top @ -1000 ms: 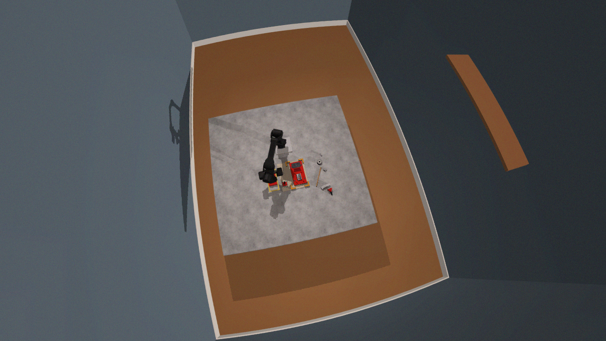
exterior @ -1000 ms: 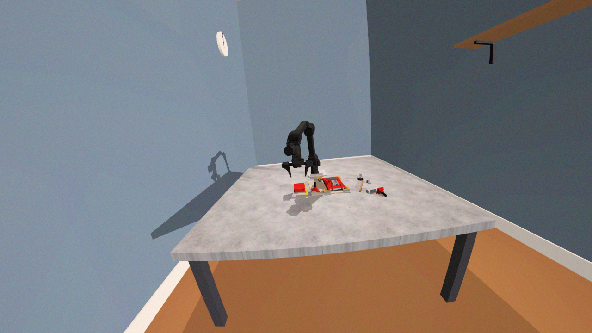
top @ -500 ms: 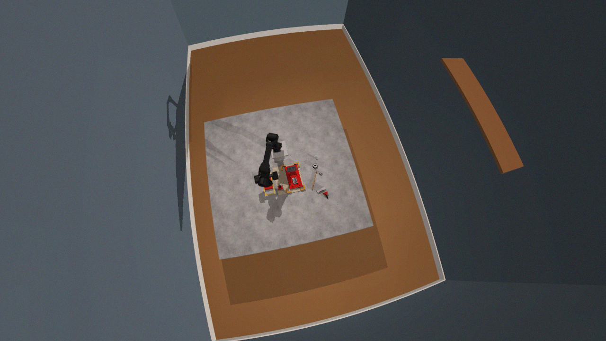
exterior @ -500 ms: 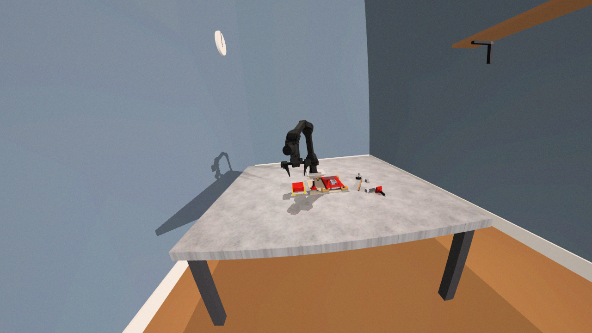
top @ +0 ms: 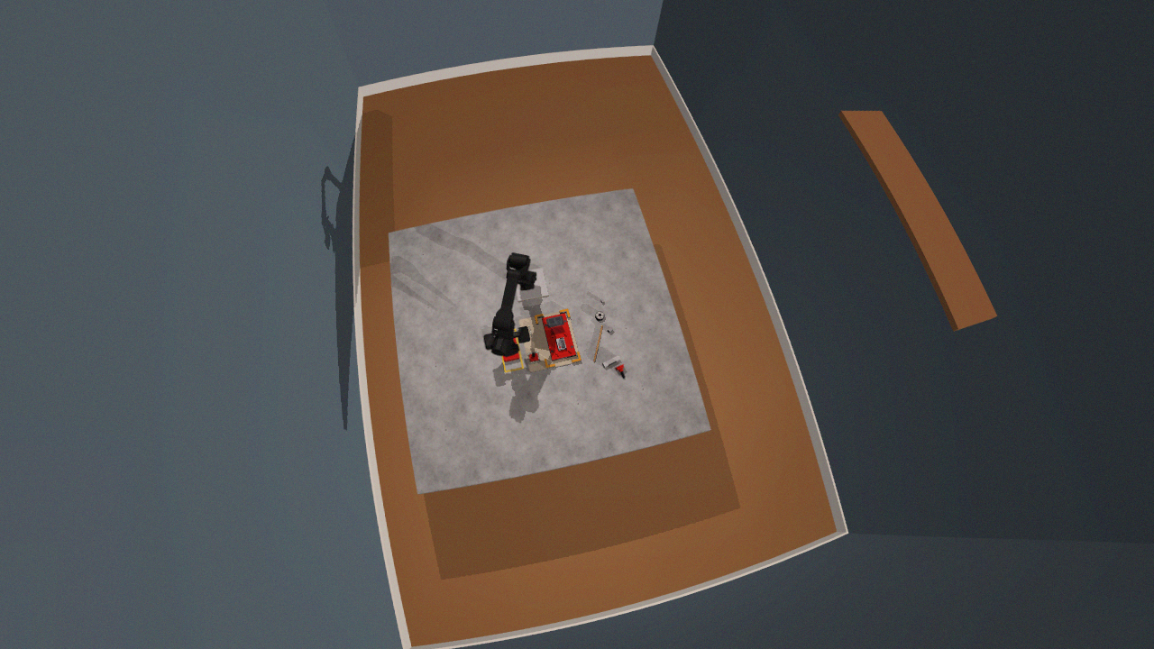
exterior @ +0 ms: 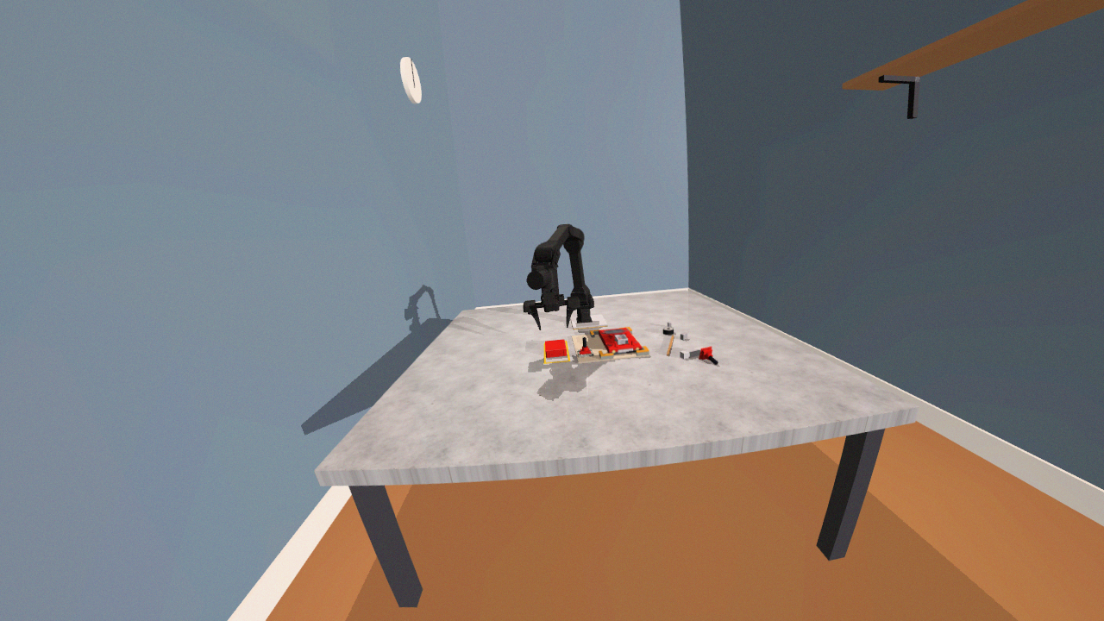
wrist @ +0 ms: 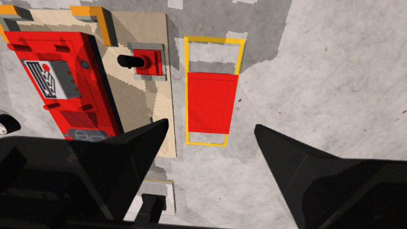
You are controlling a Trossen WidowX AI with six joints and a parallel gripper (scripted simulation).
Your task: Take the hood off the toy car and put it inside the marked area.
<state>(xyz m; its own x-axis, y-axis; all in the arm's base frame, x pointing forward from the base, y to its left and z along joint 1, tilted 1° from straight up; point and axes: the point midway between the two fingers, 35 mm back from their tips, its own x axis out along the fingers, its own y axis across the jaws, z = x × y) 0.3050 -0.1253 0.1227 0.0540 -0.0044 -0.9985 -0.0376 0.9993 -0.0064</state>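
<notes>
The red hood point(top: 510, 355) point(exterior: 555, 348) point(wrist: 211, 103) lies flat on the table, off the toy car. It lies within the yellow outline of the marked area point(exterior: 555, 362) point(wrist: 187, 57); in the wrist view it covers part of the right line. The red toy car point(top: 558, 332) point(exterior: 634, 342) point(wrist: 92, 83) sits on a beige board point(wrist: 151, 28), its grey engine block showing. My gripper point(top: 508, 339) point(exterior: 554, 328) point(wrist: 211, 125) is open and empty above the hood, with a gap below the fingertips in the exterior view.
A red block with a black knob point(exterior: 585, 350) point(wrist: 156, 62) stands on the board near the marked area. Beyond the car are a black wheel point(top: 599, 316) point(exterior: 668, 330), a thin orange-brown rod point(top: 598, 342) point(exterior: 669, 345) and a red-and-black part point(top: 620, 370) point(exterior: 706, 354).
</notes>
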